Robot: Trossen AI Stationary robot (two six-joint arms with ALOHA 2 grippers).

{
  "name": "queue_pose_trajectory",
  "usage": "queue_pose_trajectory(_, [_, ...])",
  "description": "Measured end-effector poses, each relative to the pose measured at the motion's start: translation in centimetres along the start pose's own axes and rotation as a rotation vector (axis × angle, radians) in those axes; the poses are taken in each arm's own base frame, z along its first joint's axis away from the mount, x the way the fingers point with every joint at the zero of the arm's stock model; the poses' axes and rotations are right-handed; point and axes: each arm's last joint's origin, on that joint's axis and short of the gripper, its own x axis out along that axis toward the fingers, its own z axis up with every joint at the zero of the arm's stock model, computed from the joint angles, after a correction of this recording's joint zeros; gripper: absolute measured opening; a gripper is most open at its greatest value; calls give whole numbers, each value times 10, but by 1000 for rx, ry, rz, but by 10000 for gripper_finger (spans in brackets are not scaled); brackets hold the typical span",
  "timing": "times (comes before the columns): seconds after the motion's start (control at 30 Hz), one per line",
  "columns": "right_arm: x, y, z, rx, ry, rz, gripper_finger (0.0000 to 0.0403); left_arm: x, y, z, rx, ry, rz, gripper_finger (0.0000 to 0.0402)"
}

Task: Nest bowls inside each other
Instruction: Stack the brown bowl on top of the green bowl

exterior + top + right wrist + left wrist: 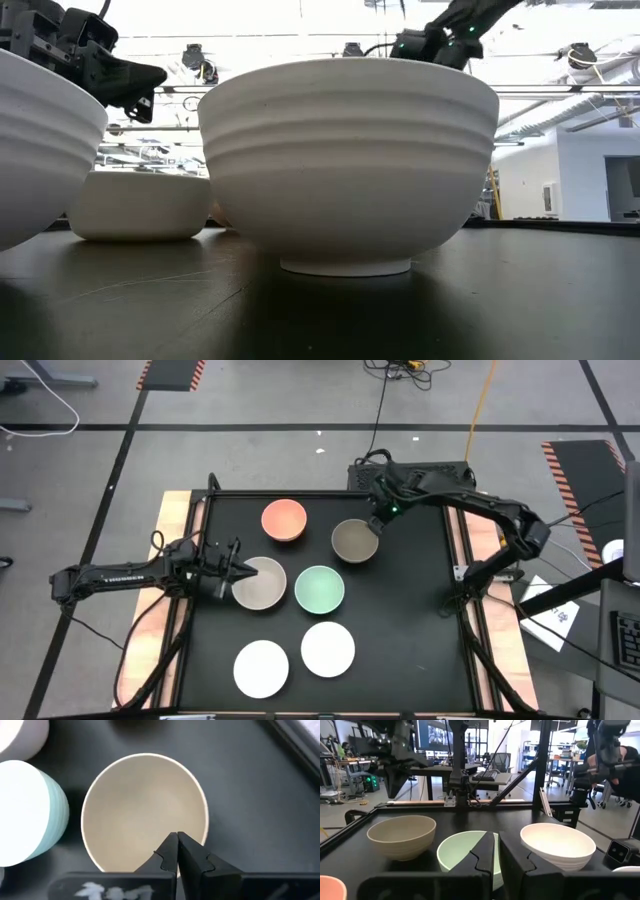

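Six bowls stand upright on their bases on the black table. Seen from above: salmon-orange bowl [283, 520], olive-grey bowl [354, 540], beige-grey bowl [260, 582], mint green bowl [319, 589] and two white bowls [261, 667] [328, 648]. My left gripper [239, 570] is shut and hovers over the beige-grey bowl's left rim. The left wrist view shows it [496, 834] pointing at the mint bowl [462, 852], and the beige-grey bowl is hidden below it. My right gripper [375, 526] is shut. It points down over the olive-grey bowl [145, 812], just inside its rim [177, 835].
The table has a raised black frame [205, 495] and wooden side strips [172, 510]. The two white bowls [350, 160] [40, 150] sit near the near edge. Bare tabletop lies to the right of the bowls [420, 610]. Room furniture and stands show beyond the far edge.
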Motion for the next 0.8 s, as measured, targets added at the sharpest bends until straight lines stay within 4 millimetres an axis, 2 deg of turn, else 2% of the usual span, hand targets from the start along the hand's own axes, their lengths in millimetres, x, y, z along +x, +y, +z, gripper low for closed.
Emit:
queue_pose_trajectory(0.2, [19,-3,6,-3,47,-49,0,0,0,0,0,1,0,24])
queue_pose_trajectory(0.67, [22,-5,7,-31,60,-53,0,0,0,0,-1,1,0,24])
queue_pose_trajectory(0.8, [22,-4,8,-38,49,-19,21,0,0,-1,-6,10,0,24])
